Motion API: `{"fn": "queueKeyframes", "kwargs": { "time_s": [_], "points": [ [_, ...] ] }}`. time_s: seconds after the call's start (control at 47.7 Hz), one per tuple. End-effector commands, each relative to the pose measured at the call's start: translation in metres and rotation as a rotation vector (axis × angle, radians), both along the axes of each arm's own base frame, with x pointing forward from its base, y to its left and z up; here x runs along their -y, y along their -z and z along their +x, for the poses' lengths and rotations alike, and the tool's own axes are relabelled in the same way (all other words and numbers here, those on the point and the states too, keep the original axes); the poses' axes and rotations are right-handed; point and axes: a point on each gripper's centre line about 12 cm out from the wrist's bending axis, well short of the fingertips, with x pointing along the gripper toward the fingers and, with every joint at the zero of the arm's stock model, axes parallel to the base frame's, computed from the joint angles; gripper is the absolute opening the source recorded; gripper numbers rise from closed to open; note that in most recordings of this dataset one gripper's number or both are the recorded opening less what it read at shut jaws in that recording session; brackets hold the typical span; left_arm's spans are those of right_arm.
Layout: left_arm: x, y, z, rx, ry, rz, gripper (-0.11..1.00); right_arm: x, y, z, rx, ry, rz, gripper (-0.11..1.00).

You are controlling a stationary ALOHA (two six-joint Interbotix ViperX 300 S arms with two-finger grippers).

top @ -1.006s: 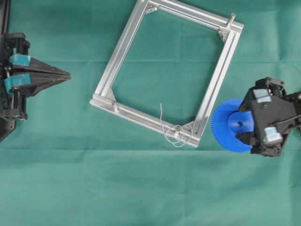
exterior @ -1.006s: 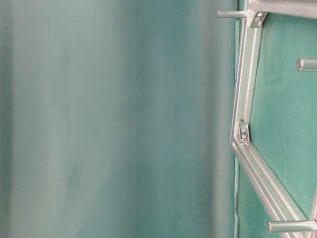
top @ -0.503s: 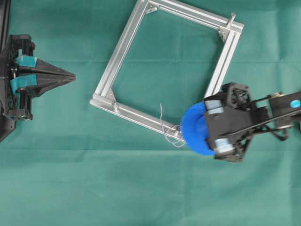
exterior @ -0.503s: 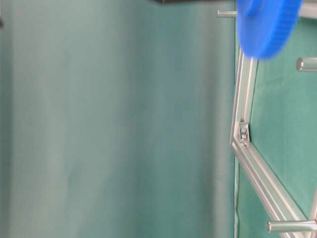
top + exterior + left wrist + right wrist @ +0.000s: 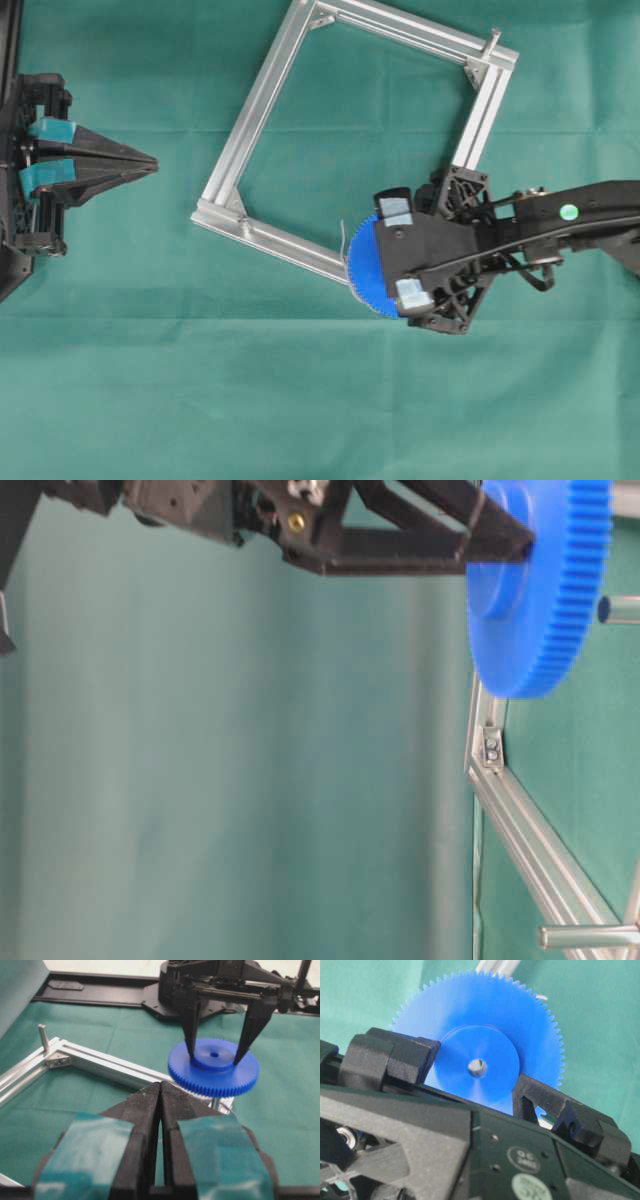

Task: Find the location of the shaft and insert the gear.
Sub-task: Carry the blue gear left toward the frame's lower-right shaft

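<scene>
My right gripper (image 5: 392, 268) is shut on the raised hub of the blue gear (image 5: 360, 280) and holds it level over the aluminium frame's (image 5: 268, 95) lower right corner. In the left wrist view the gear (image 5: 214, 1067) hovers just above the shaft (image 5: 215, 1104), a short silvery pin showing under its rim. In the right wrist view something silvery shows through the gear's centre hole (image 5: 477, 1066). The gear hides the shaft from overhead; only a strand of pale wire (image 5: 342, 233) shows. My left gripper (image 5: 150, 160) is shut and empty, far left of the frame.
A longer silver bolt (image 5: 494, 38) stands at the frame's upper right corner and also shows in the left wrist view (image 5: 43, 1037). A green cloth (image 5: 300, 400) covers the table. The table-level view shows the gear (image 5: 535, 600) beside a frame rail (image 5: 490, 750).
My right gripper has carried the gear leftward from the cloth right of the frame to over the wired corner. The left arm has barely moved.
</scene>
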Motion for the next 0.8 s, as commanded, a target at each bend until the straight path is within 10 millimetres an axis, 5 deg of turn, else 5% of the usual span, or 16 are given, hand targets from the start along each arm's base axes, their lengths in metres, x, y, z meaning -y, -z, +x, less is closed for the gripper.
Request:
{"fn": "queueKeyframes", "kwargs": {
  "time_s": [0.0, 0.293, 0.775],
  "points": [
    [-0.001, -0.011, 0.003, 0.026, -0.003, 0.002, 0.0, -0.001, -0.011, 0.006, 0.035, -0.001, 0.003, 0.69],
    [-0.001, -0.01, 0.003, 0.025, -0.002, 0.0, 0.0, -0.002, 0.011, 0.011, -0.023, 0.002, -0.001, 0.68],
    [0.0, -0.01, 0.003, 0.025, 0.003, 0.0, 0.0, -0.004, 0.01, 0.012, -0.018, -0.001, 0.005, 0.68]
  ]
}}
